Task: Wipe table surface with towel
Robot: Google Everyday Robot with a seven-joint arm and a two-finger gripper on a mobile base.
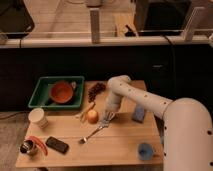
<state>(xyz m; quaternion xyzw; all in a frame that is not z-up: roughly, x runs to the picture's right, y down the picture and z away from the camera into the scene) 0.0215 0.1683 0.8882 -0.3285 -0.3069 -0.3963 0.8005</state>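
Tabletop wood, light tan and plank-lined, fills the middle of our view: this table surface [117, 146] carries everything. We see the gripper [106, 118] of the white robot arm [150, 102] low over its middle, just right of a round orange fruit [92, 116] and at the head of a metal fork [95, 131]. Whether it is wide or narrow we cannot tell. A green plastic tray [38, 95] holding an orange bowl [61, 92] sits far left, and a blue rectangular pad [138, 114] lies right of the gripper.

Pale tan desk [120, 145], faint plank lines running across it. Green tray [36, 95], orange-red bowl [61, 92] inside. White arm [150, 102], its pale gripper [106, 118] at mid-desk beside an orange-yellow fruit [92, 116]. Blue sponge [138, 114], blue cup [145, 150], black phone [57, 145], red pepper [37, 142], cream paper cup [38, 118].
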